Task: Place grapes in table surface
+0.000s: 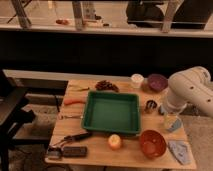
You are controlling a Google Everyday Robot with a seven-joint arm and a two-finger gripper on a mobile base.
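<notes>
The grapes (106,85), a low dark reddish-brown bunch, lie on the light tan table surface (95,146) at its far edge, just behind the green tray (111,111). My white arm (191,91) comes in from the right. My gripper (171,121) hangs at its lower end over the table's right side, beside the tray's right rim and well away from the grapes. Nothing shows in it.
A white cup (136,80) and a purple bowl (156,81) stand right of the grapes. A small metal cup (151,106) is near my arm. An orange-yellow fruit (115,142), an orange-red bowl (152,143), a grey cloth (179,150), an orange carrot-like item (75,101) and black tools (75,150) also lie on the table.
</notes>
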